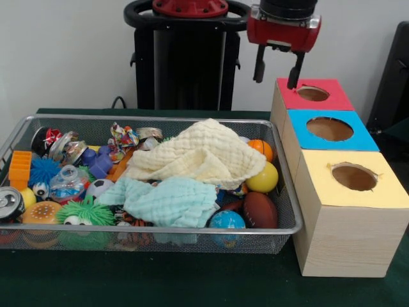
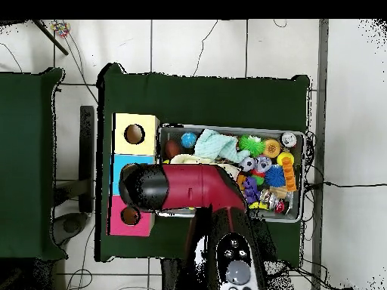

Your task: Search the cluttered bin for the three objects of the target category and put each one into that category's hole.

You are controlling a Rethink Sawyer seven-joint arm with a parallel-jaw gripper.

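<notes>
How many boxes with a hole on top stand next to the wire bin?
3, in one row beside the bin: the yellow box nearest the camera, the blue box in the middle, under the gripper, and the red box farthest. None seems hidden.

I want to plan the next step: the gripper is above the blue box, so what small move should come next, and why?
Probably swing the open, empty gripper from above the blue box toward the wire bin, since it holds nothing and the cream cloth still covers toys.
</notes>
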